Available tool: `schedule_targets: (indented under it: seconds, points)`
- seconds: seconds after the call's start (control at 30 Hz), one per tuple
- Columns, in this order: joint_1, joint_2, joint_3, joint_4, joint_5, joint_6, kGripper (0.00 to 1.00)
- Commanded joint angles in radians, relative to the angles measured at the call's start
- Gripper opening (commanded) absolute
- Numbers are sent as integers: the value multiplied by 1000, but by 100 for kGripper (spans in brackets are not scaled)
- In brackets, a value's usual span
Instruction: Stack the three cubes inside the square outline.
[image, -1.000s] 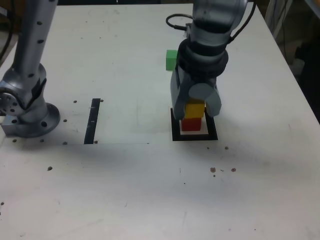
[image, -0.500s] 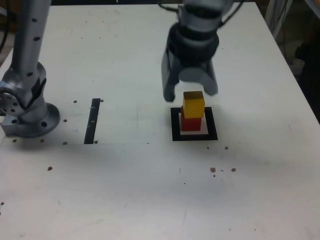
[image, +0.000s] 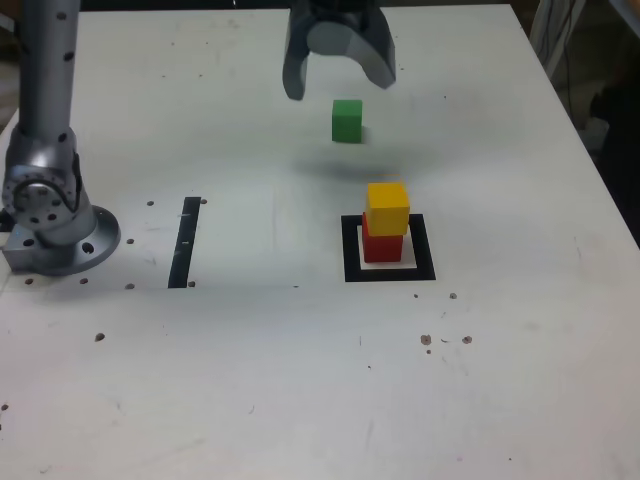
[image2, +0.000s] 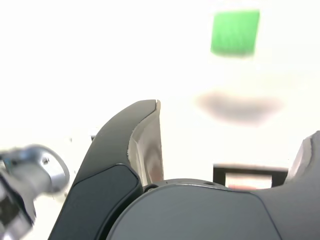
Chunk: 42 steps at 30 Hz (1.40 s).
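The yellow cube (image: 388, 207) sits on the red cube (image: 383, 246) inside the square outline (image: 350, 250), a black tape frame with a white centre. Farther back, the green cube (image: 347, 120) stands alone on the table, apart from the stack. My gripper (image: 338, 85) hangs raised just in front of the green cube, open wide, with nothing between its fingers. In the wrist view the green cube (image2: 235, 32) shows beyond my open gripper (image2: 237, 120), and part of the square outline (image2: 250, 168) shows between the fingers (image2: 146, 142).
A straight black tape strip (image: 185, 241) lies on the white table at the exterior view's left. The arm's grey base (image: 50, 215) stands at the far left edge. Small dark specks dot the tabletop near the front.
My gripper opened, let go of the yellow cube on top of the red one, then rose and moved back toward the green cube.
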Motion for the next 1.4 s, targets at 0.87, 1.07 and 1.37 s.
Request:
schedule_targets:
  seconds: [0.87,1.07,1.37]
  points:
    - [157,257,-5,-174,-57,210,58]
    - [164,266,-8,-198,-63,227,48]
    - [166,242,3,-236,-109,248,32]
